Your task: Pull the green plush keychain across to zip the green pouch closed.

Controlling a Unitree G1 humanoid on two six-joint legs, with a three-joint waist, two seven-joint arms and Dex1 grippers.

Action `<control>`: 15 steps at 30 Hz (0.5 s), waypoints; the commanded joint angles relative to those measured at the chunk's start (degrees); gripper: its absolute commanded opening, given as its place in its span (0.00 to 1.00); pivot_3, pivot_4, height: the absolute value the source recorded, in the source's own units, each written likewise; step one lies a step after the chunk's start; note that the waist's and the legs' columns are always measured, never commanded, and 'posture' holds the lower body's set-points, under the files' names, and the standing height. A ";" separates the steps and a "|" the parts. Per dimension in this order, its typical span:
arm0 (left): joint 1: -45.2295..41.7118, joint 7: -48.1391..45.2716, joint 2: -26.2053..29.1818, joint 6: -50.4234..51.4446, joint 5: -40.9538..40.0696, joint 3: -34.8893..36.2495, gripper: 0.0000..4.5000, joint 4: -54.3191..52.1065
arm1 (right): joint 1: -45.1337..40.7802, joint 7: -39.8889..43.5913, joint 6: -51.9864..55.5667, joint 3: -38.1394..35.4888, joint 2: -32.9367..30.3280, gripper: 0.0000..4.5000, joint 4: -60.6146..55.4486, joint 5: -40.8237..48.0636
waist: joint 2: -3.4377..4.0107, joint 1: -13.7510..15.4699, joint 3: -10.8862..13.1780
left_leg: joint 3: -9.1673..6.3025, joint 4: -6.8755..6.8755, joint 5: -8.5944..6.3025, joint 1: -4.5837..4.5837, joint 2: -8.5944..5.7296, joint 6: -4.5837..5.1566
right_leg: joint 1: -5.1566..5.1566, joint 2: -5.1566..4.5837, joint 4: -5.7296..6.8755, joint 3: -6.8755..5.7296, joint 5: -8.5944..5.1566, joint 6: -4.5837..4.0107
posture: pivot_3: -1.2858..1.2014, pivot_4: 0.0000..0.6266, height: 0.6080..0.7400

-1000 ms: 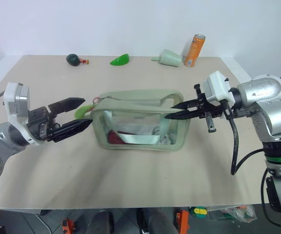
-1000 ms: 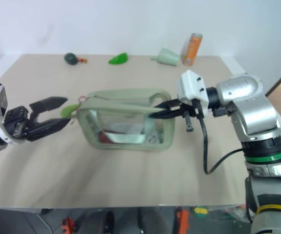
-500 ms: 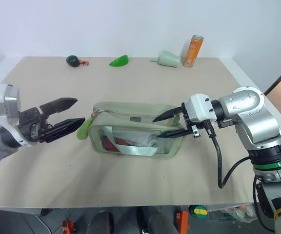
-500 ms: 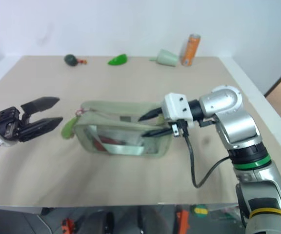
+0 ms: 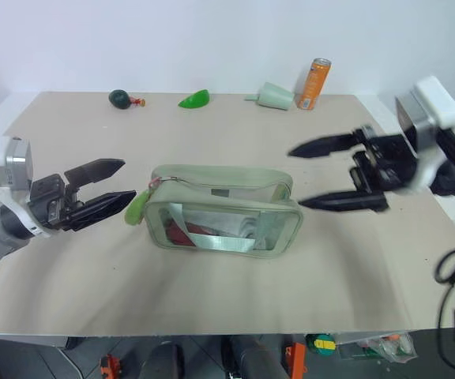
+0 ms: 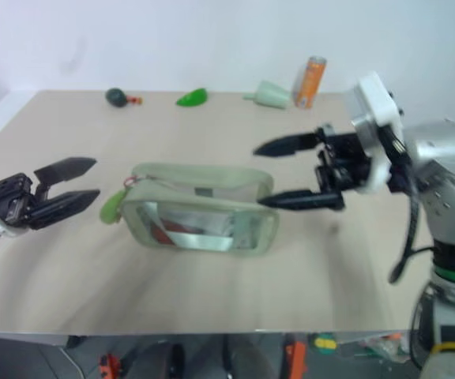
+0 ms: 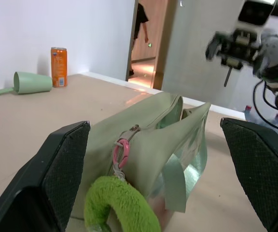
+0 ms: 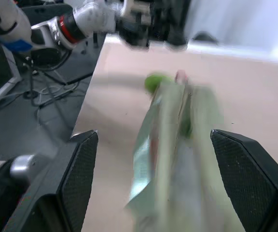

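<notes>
The green pouch (image 5: 221, 212) lies mid-surface, sage fabric with a clear front (red and white inside); the green plush keychain (image 5: 137, 207), fuzzy lime, hangs at its left end. Both grippers' fingers spread, empty.

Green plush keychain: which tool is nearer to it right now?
Left. The left tool sits open just beside the green plush keychain at the green pouch's end; the right tool is open beyond the pouch's far end.

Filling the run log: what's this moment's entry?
left gripper: open, free | right gripper: open, off pouch | green pouch: on table | green plush keychain: left end
</notes>
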 commanded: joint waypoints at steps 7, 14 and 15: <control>-1.52 -3.24 0.55 -1.40 0.79 -2.17 1.00 -0.57 | 8.03 -7.47 0.21 -1.95 -0.84 0.85 -5.83 -0.80 | 0.03 -0.16 0.04 | 0.03 0.00 0.03 0.11 0.05 -0.01 | 0.01 0.08 0.03 0.03 0.05 0.07 | 0.52 0.24 1.00; -4.01 -5.18 0.44 -0.47 -0.42 -6.29 1.00 -4.69 | 8.37 -9.90 -1.82 0.55 1.45 0.85 -5.20 -2.69 | 0.03 -0.16 0.04 | 0.05 0.00 0.03 0.06 0.03 -0.01 | 0.00 0.08 0.03 0.08 0.04 0.06 | 0.52 0.24 1.00; -4.34 -5.12 0.39 -0.33 -0.77 -6.60 1.00 -5.32 | 8.54 -9.95 -2.15 0.94 1.61 0.85 -5.24 -2.99 | 0.03 -0.16 0.05 | 0.05 0.00 0.03 0.05 0.03 -0.02 | 0.00 0.09 0.02 0.08 0.04 0.06 | 0.52 0.24 1.00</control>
